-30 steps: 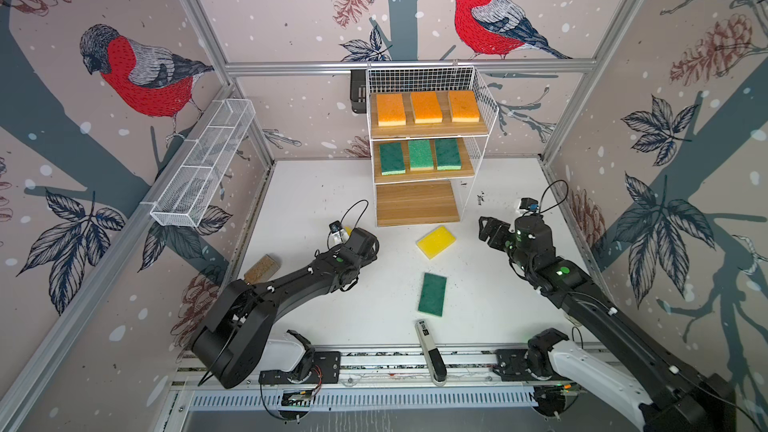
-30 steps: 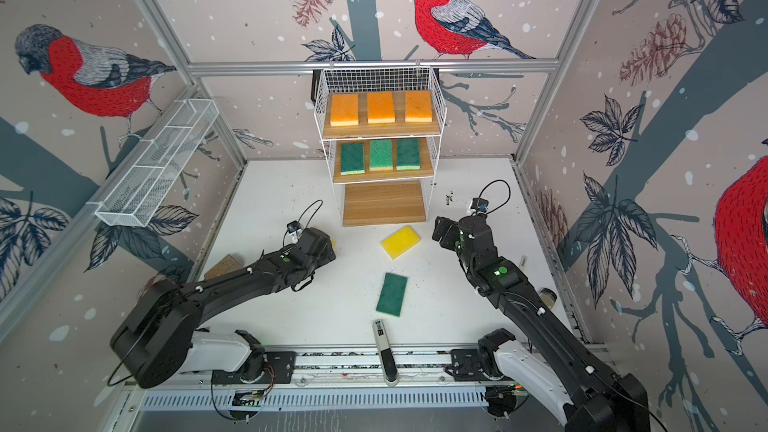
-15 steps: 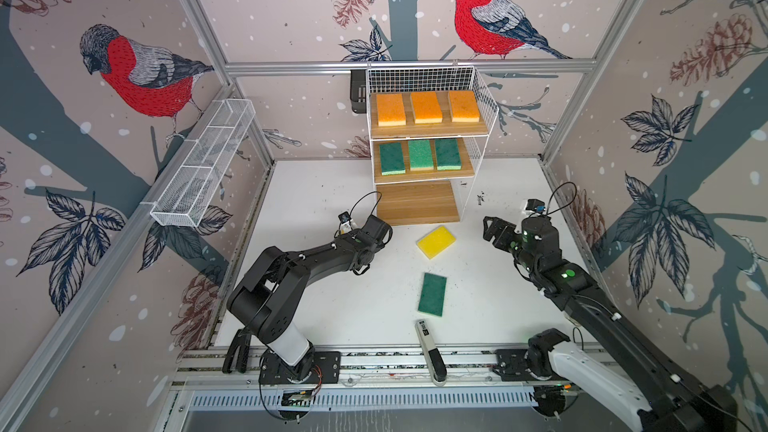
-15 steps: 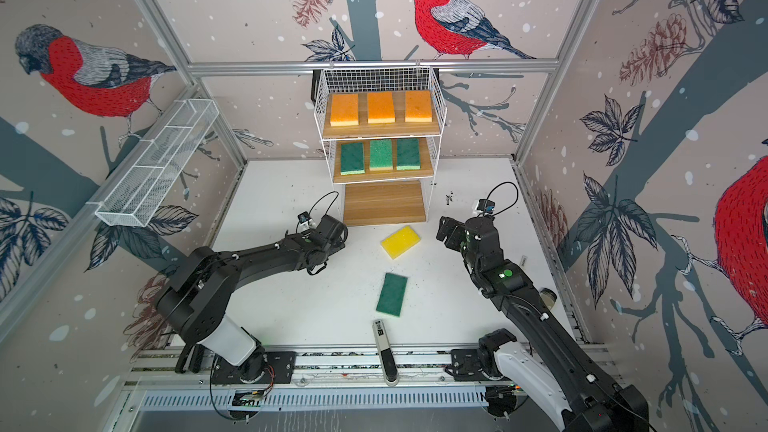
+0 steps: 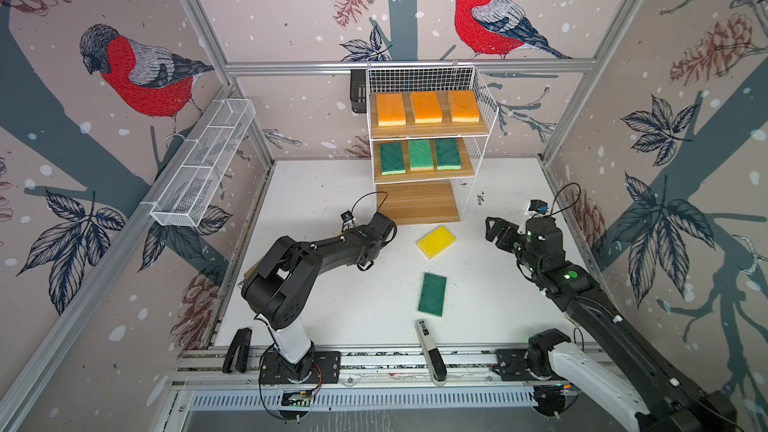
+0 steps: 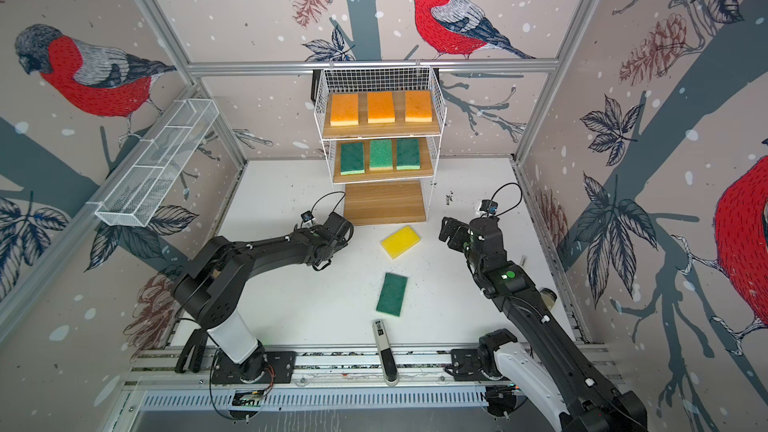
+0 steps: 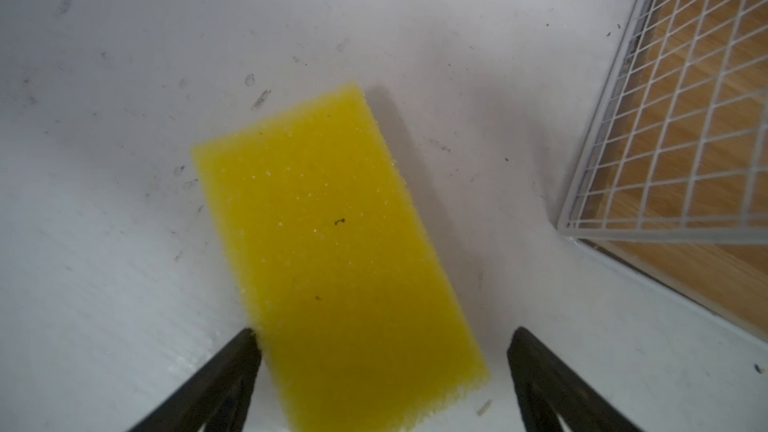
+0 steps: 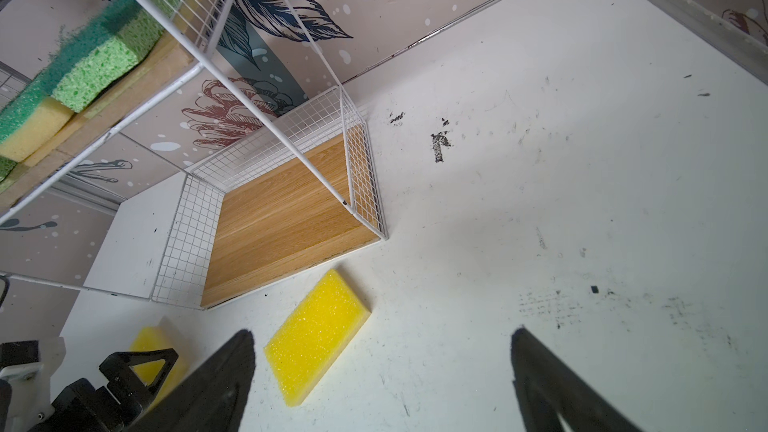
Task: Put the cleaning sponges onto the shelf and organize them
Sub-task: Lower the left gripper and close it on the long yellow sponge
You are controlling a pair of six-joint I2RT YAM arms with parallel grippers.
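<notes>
The shelf (image 5: 482,118) holds three orange sponges (image 5: 426,107) on its top board and three green ones (image 5: 420,154) on the middle board; the bottom board (image 5: 419,205) is bare. On the table lie a yellow sponge (image 5: 436,241) and a green sponge (image 5: 432,294). A second yellow sponge (image 7: 332,251) lies flat between the open jaws of my left gripper (image 7: 384,331), beside the shelf's front left corner; the left gripper (image 5: 386,227) hides it in both top views. My right gripper (image 5: 496,231) is open and empty, right of the first yellow sponge (image 8: 318,334).
A long white mesh trough (image 5: 203,164) hangs on the left wall. A slim white-and-black device (image 5: 428,342) lies at the table's front edge. Dark crumbs (image 8: 440,145) mark the table right of the shelf.
My left arm has reached forward and to the right, toward the shelf's front left corner, over the second yellow sponge. The right gripper has shifted slightly and opened a little wider.
</notes>
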